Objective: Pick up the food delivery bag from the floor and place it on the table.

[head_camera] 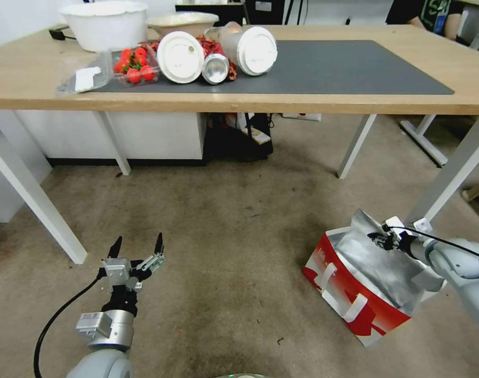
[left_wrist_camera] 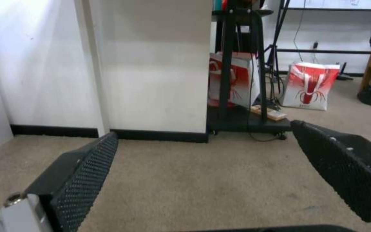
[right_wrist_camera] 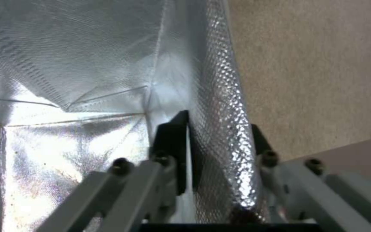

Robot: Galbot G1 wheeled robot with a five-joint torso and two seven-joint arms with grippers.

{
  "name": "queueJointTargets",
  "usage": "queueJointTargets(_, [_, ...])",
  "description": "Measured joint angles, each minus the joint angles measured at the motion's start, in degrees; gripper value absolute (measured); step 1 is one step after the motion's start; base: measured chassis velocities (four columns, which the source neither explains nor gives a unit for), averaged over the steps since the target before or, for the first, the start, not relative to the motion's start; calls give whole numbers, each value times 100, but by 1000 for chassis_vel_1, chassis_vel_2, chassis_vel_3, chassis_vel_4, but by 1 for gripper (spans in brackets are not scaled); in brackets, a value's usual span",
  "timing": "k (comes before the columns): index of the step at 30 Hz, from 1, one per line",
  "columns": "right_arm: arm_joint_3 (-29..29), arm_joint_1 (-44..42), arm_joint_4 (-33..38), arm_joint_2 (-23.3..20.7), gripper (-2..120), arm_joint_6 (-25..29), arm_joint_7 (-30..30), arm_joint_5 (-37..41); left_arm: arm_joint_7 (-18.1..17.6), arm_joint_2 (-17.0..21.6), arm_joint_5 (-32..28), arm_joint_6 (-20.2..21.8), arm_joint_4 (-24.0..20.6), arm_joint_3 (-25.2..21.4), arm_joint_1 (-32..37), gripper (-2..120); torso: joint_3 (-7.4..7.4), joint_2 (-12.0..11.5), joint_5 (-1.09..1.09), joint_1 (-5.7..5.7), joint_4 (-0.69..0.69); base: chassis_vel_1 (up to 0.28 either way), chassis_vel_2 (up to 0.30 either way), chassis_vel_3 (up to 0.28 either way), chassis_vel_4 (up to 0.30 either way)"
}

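The left gripper (head_camera: 138, 245) hangs low over the floor (head_camera: 223, 231) near the table's left front leg, its fingers spread wide with nothing between them; it looks idle. On the table (head_camera: 354, 102), a white bowl stands near the back left corner, and a punnet of tomatoes (head_camera: 135, 65) and tipped lidded containers (head_camera: 218, 50) lie nearer the front edge at the mat's left end, so the right stretch of the dark mat (head_camera: 344, 68) offers room. The food delivery bag (head_camera: 362, 283) stands on the carpet beside the table's right front leg, mouth open. The right gripper (head_camera: 382, 239) is closing on the bag's foil-lined wall (right_wrist_camera: 220, 106), one finger inside, one outside. The grasp step is nearly done; next comes a steady lift high enough to clear the table's front edge.
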Motion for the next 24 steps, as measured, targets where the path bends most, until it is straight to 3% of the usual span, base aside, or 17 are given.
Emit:
queueJointTargets(5, [26,-40,61,-44,0,30,-30,47,0,-10,1,-8,22,6,-9,100,0,0,0,0,0,0,0,0,0])
queueJointTargets(17, [229,-319,546,-301,0,272,-287,800,-1,2,1,-22,30,8,-15,100,0,0,0,0,0,0,0,0,0])
queueJointTargets(24, [506,-756,1402,-934,0,755,-808,2026,-2,-7,1,-30,31,26,-24,100,0,1,0,0,0,0,0,0,0])
